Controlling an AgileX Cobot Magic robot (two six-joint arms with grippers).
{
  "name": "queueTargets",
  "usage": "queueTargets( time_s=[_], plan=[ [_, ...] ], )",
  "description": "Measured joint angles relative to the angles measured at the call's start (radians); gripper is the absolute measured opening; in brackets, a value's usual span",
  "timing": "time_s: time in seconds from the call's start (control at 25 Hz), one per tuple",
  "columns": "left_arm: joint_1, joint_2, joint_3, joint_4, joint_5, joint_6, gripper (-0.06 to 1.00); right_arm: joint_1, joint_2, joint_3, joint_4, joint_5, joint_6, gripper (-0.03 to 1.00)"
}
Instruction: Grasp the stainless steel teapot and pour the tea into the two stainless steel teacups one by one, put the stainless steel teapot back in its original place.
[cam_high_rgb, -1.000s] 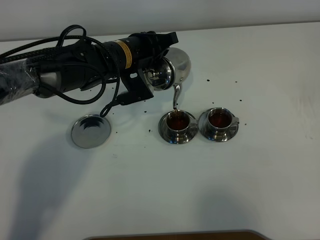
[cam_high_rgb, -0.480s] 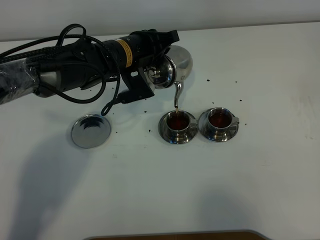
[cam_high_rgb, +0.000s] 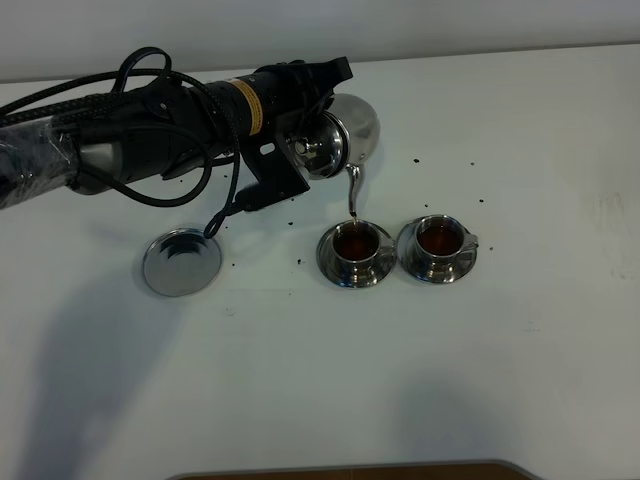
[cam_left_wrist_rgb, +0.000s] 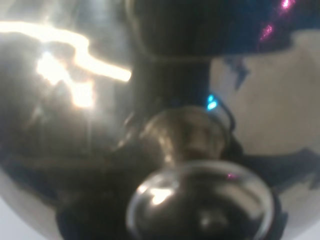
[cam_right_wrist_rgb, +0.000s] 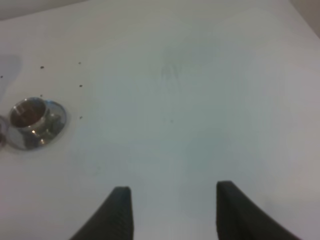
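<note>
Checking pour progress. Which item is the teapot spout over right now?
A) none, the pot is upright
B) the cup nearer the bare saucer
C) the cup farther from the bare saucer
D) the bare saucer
B: in the high view the bare saucer lies well off to one side, and the tilted teapot has its spout tip right above the nearer cup, not the farther cup.

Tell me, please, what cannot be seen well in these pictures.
- How the left gripper holds the teapot: in the high view the arm hides it; the left wrist view shows only the blurred lid knob.
- How much tea is left: the steel wall hides it.
- The right gripper: the frame edge cuts its fingers.
</note>
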Motion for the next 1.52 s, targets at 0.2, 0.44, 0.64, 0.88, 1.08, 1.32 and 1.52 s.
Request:
queueTargets(
  time_s=[0.2, 0.44, 0.64, 0.88, 1.08, 1.32, 1.52],
  plan=[
    [0.0, 0.0, 0.0, 0.0, 0.04, -0.049, 0.24, 0.0, 0.0, 0.0, 0.0, 0.0, 0.0, 0.39],
    [0.0, 0.0, 0.0, 0.0, 0.09, -0.109, 0.24, 0.0, 0.0, 0.0, 0.0, 0.0, 0.0, 0.39],
    [0.0, 0.0, 0.0, -0.003, 0.169, -0.197, 0.24, 0.0, 0.0, 0.0, 0.0, 0.0, -0.001, 0.39],
    [0.0, 0.0, 0.0, -0.054, 0.245, -0.436, 0.24, 0.0, 0.0, 0.0, 0.0, 0.0, 0.0, 0.39],
    [0.0, -0.033, 0.0, -0.075, 0.39, -0.631, 0.24, 0.0, 0.0, 0.0, 0.0, 0.0, 0.0, 0.39],
    [0.0, -0.114, -0.001, -0.143, 0.541, -0.908, 0.24, 0.0, 0.0, 0.0, 0.0, 0.0, 0.0, 0.39],
    [-0.006, -0.141, -0.001, -0.293, 0.682, -1.01, 0.24, 0.0, 0.0, 0.0, 0.0, 0.0, 0.0, 0.39]
  ],
)
